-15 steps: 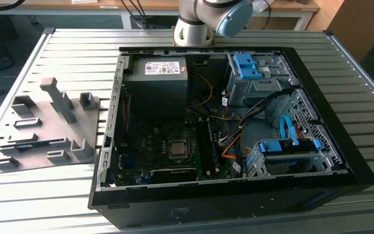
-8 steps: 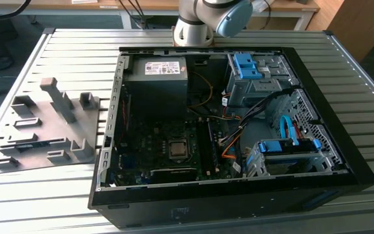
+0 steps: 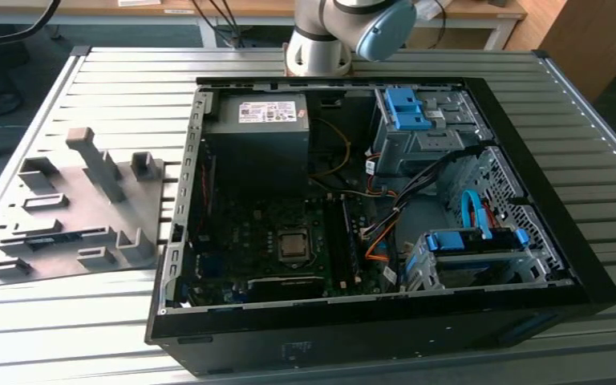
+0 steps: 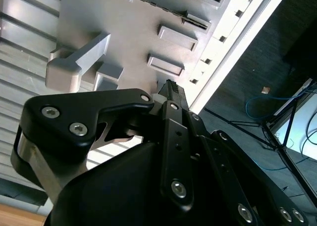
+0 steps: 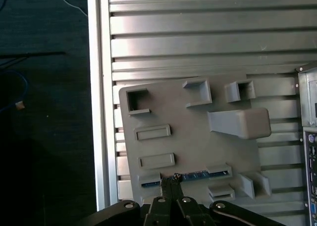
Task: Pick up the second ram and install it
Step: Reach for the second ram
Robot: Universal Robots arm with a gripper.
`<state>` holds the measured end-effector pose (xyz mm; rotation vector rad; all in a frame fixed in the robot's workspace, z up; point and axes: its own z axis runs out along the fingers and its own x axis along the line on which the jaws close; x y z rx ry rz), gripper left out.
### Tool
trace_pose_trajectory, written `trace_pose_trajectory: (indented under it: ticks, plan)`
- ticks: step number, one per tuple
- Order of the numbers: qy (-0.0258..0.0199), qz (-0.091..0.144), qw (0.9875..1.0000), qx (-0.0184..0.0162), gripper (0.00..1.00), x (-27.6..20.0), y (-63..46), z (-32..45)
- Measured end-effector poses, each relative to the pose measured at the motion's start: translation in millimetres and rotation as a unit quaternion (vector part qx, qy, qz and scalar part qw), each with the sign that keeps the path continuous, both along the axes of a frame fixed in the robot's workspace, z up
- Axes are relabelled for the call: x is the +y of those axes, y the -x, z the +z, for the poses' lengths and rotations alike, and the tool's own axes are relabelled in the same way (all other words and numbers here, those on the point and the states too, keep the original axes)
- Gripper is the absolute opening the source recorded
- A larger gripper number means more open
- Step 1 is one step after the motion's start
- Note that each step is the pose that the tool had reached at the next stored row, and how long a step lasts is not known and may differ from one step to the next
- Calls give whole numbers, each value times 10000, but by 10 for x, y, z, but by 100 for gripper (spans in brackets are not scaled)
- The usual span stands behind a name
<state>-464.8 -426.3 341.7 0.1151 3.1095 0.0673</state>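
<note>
The desk (image 3: 51,337) is ribbed bare metal with a dull silvery sheen, and the grey holder (image 3: 73,212) on it looks like smooth matt moulded plastic, the second ram (image 5: 203,175) in it showing as a thin blue-green circuit board. The computer case (image 3: 394,341) is matt black outside and bare grey sheet metal within, partly perforated, with glossy blue plastic drive brackets (image 3: 407,108). The tool (image 5: 171,180) is matt black with bright, shiny screw heads, and the arm (image 3: 324,36) is smooth satin silver with a pale blue cap
</note>
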Motion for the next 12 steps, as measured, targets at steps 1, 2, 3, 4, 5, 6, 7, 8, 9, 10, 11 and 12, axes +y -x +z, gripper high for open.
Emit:
trace_pose_trajectory:
  ticks: [1, 2, 3, 4, 5, 6, 7, 8, 9, 10, 11, 12]
  plan:
    - [0, 0, 10000, 0, 10, 0, 0, -10]
    - [0, 0, 10000, 0, 10, 0, 0, -18]
    - [0, 0, 10000, 0, 10, 0, 0, -26]
    - [0, 0, 10000, 0, 10, 0, 0, -35]
    - [0, 0, 10000, 0, 10, 0, 0, -45]
    - [0, 0, 10000, 0, 10, 0, 0, -53]
    - [0, 0, 10000, 0, 10, 0, 0, -62]
    - [0, 0, 10000, 0, 10, 0, 0, -70]
    - [0, 0, 10000, 0, 10, 0, 0, -78]
    - [0, 0, 10000, 0, 10, 0, 0, -87]
    - [0, 0, 10000, -1, 10, 0, 0, -96]
    - [0, 0, 10000, -1, 10, -1, 0, -107]
